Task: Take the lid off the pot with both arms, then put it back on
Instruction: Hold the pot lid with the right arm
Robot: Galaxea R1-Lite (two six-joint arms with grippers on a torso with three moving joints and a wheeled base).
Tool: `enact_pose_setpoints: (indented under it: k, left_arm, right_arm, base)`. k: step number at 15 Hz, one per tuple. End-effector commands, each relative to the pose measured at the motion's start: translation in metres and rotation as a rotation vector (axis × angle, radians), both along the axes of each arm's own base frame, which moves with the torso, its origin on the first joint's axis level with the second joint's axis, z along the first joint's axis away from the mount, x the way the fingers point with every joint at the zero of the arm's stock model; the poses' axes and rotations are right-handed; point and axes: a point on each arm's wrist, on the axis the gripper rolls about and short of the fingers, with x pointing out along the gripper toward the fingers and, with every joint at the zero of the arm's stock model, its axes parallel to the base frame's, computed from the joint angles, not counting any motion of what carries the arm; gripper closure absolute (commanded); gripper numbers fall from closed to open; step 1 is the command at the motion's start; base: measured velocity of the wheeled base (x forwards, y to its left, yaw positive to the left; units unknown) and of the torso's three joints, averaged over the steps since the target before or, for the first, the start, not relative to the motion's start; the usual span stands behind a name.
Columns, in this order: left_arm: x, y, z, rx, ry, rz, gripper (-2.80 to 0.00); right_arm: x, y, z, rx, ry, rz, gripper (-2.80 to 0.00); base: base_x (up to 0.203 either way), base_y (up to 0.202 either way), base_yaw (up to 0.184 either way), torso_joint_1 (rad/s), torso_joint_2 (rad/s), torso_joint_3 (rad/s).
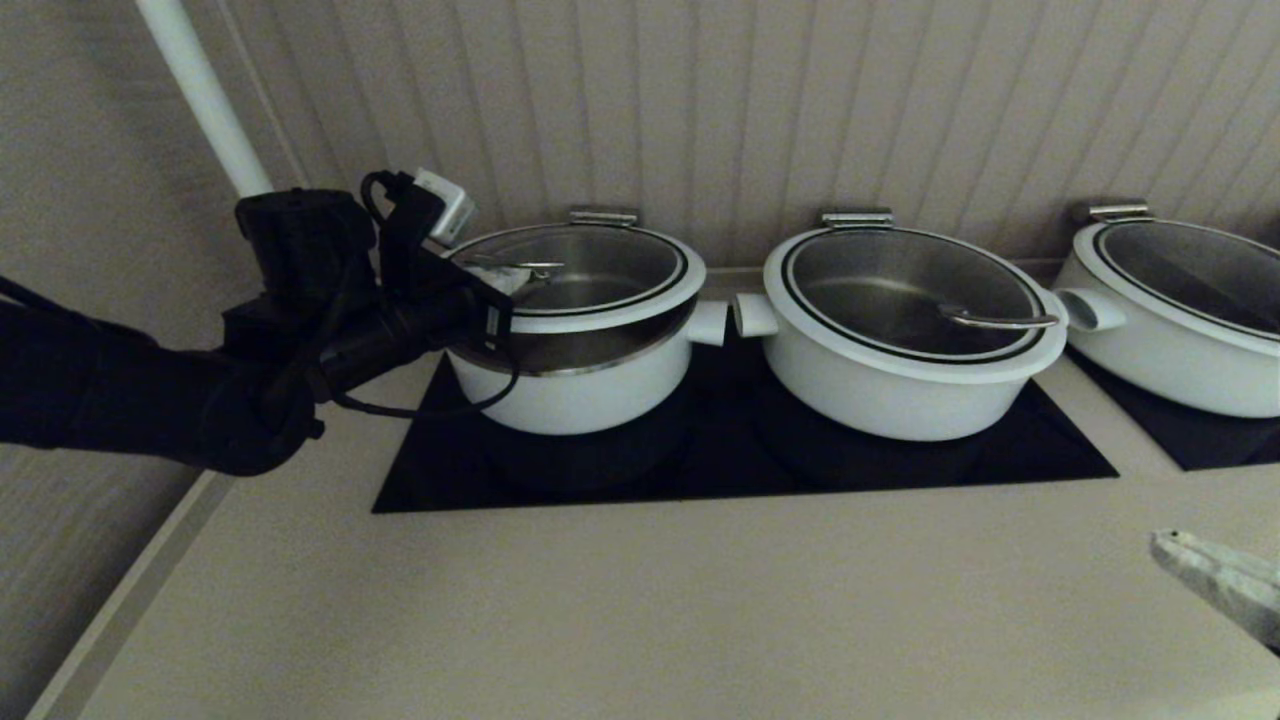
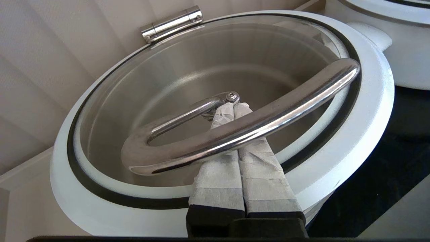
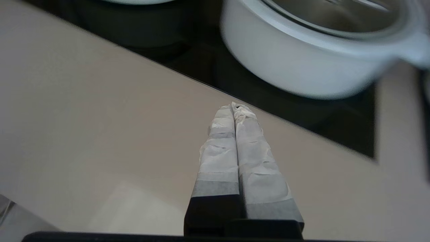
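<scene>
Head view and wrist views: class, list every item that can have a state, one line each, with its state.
Round glass lid with white ring: front edge raised off pot.
Low white pot with steel liner: partly uncovered.
Left gripper: jaws shut, under looped steel handle.
Right gripper: shut, over counter.

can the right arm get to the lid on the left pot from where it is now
Probably, though it is far off. The right gripper sits low over the counter at the right, and the middle pot stands between it and the lid.
</scene>
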Motion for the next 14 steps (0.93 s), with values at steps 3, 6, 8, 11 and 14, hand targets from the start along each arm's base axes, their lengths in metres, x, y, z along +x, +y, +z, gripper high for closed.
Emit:
enact_pose_setpoints:
  k: [3, 6, 8, 11, 14]
  left_arm:
    - [0.001, 0.0, -0.001, -0.001, -0.002, -0.001, 0.0]
    - [0.0, 0.0, 0.0, 0.0, -0.004, 0.0, 0.0]
    - [0.0, -0.001, 0.0, 0.0, -0.004, -0.001, 0.0]
    - [0.0, 0.0, 0.001, -0.001, -0.006, 0.0, 0.0]
    - [-0.001, 0.0, 0.002, -0.003, -0.01, 0.002, 0.0]
  right_arm:
    - [0.074, 0.013, -0.003, -0.104, 0.043, 0.156, 0.0]
    - [0.107, 0.043, 0.005, -0.142, -0.031, 0.326, 0.0]
    - [0.124, 0.066, 0.005, -0.14, -0.054, 0.408, 0.0]
    - [0.151, 0.099, -0.008, -0.122, -0.124, 0.492, 0.0]
    - [0.167, 0.138, -0.016, -0.071, -0.235, 0.584, 0.0]
  base:
    - [0.0, 0.0, 0.0, 0.0, 0.0, 0.0]
    - [0.0, 0.0, 0.0, 0.0, 0.0, 0.0]
    - [0.0, 0.0, 0.0, 0.0, 0.0, 0.0]
    - [0.0, 0.0, 0.0, 0.0, 0.0, 0.0]
    - [0.0, 0.0, 0.0, 0.0, 0.0, 0.0]
